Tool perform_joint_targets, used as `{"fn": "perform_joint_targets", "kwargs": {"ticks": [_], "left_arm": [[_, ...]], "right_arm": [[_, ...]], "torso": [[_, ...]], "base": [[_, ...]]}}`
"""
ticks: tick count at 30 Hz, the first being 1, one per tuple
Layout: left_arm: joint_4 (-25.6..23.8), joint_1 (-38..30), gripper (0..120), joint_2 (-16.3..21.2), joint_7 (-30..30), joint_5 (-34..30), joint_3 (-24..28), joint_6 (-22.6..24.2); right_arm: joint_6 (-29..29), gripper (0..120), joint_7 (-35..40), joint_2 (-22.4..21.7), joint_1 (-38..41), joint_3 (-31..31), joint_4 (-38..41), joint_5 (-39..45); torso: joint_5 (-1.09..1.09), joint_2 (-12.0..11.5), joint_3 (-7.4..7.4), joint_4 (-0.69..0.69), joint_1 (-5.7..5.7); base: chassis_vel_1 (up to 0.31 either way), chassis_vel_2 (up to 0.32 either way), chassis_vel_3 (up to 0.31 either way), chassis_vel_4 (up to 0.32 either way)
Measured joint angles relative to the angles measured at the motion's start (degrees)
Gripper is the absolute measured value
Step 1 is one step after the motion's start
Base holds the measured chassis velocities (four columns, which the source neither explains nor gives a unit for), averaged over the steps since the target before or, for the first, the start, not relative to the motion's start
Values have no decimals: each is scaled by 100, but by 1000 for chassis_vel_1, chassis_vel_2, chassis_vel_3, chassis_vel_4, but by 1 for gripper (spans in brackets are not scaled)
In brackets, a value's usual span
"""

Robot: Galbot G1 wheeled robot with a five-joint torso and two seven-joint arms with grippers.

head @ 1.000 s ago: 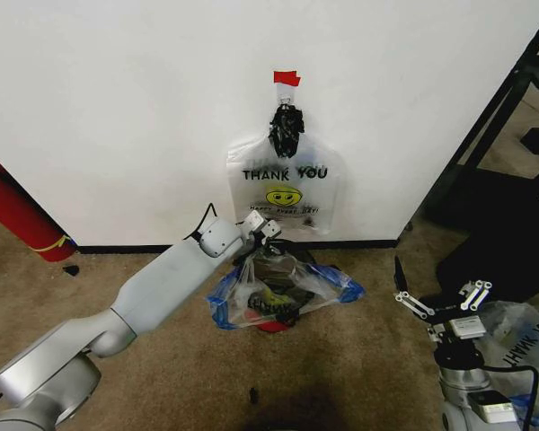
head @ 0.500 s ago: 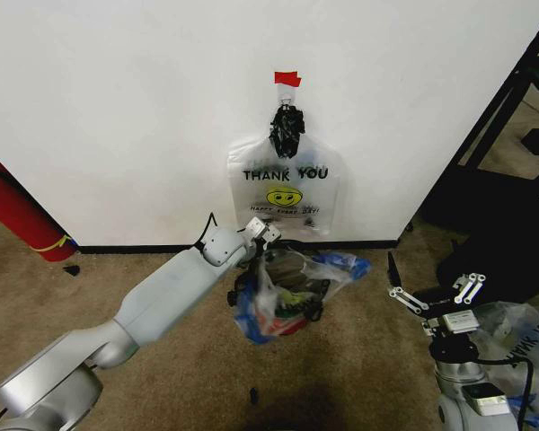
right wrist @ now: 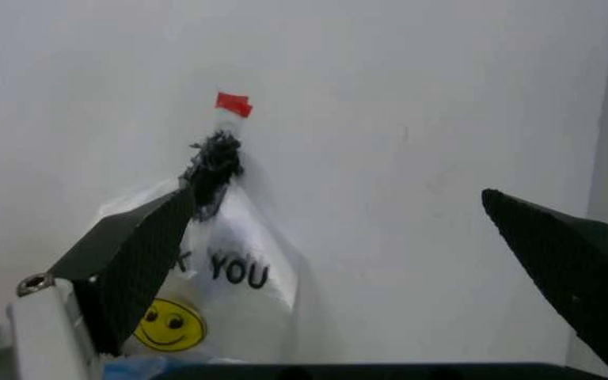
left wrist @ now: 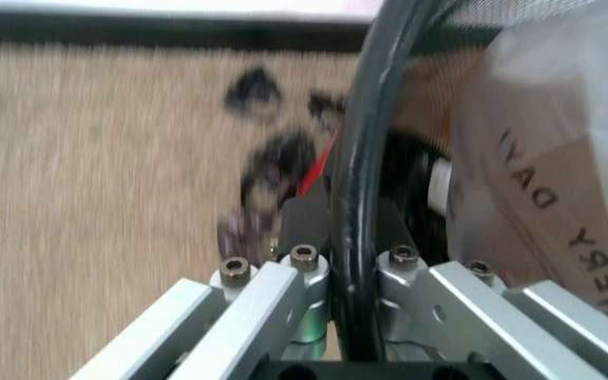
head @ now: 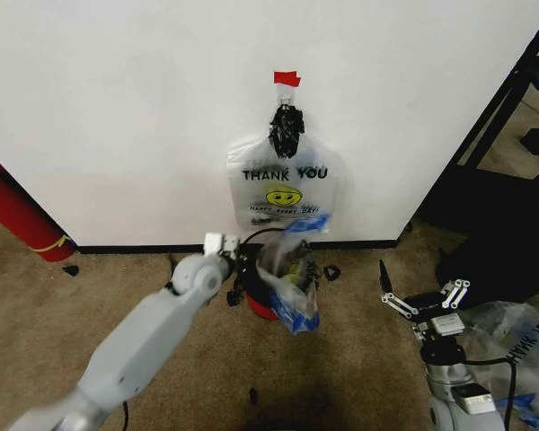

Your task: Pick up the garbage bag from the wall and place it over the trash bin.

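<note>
Below the plain white painted wall [head: 117,108], the small red round trash bin [head: 261,308] wears the thin translucent blue-patched garbage bag [head: 290,285], with the left gripper [head: 236,266] at the bin's rim, its finger spread indiscernible, while the right gripper [head: 419,300], well right of the bin, gapes wide and empty.

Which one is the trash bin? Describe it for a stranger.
Start at the THANK YOU bag hanging on the white wall. On the carpet below stands the trash bin: small, red, with a blue-patched garbage bag draped over it, unlike the long red cylinder far left.
</note>
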Motion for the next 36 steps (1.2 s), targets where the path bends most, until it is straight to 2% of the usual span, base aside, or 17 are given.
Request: {"fn": "perform_joint_targets", "kwargs": {"ticks": [2, 4, 9, 13, 14, 17, 28, 30, 31, 33, 36], "left_arm": [[-478, 517, 0, 106, -179, -104, -206, -99], [-847, 864, 0, 162, -335, -107, -319, -170], [-1141, 1110, 0, 296, -414, -42, -324, -193], [-1167, 1220, 0, 181, -413, 157, -369, -259], [-1168, 1347, 0, 21, -414, 306, -457, -337], [-1194, 1485, 0, -99, -432, 419, -495, -382], [-1084, 1525, 0, -307, -553, 627, -423, -469], [-1092, 1498, 5, -220, -582, 581, -417, -459], [-1091, 1503, 9, -195, -583, 573, -416, -455], [-1099, 1508, 12, -197, -580, 574, -425, -467], [-1200, 1546, 26, -179, -639, 530, -426, -509]], "right_arm": [[27, 100, -51, 20, 22, 2, 5, -92], [41, 100, -57, 36, -16, -30, 24, -137], [-105, 100, -55, 64, -182, -289, 232, 222], [-68, 100, -49, 143, -186, -416, 223, 463], [-164, 100, -14, 159, -221, -478, 240, 666], [-387, 100, 205, 94, -271, -533, 318, 864], [-546, 100, 509, 43, -108, -548, 39, 776], [-556, 100, 558, 4, 67, -556, -144, 664], [-556, 100, 578, -1, 125, -556, -200, 605], [-556, 100, 587, 5, 178, -557, -238, 550], [-694, 100, 639, -61, 251, -654, -285, 522]], "torso": [[0, 0, 0, 3, 0], [-1, 0, 1, -3, 0], [-1, 0, 1, -4, 0], [0, 0, 1, -2, 0], [0, 0, 1, -2, 0], [0, 0, 1, -1, 0], [0, 0, 1, -4, 0], [1, 0, 2, -4, 1], [0, -1, 4, 1, 2], [-1, -1, 3, -2, 2], [-1, -1, 3, -4, 2]], "base": [[0, 0, 0, 0], [0, 0, 0, 0], [0, 0, 0, 0], [0, 0, 0, 0], [0, 0, 0, 0], [0, 0, 0, 0], [0, 0, 0, 0], [0, 0, 0, 0], [0, 0, 0, 0], [0, 0, 0, 0], [0, 0, 0, 0]]}}
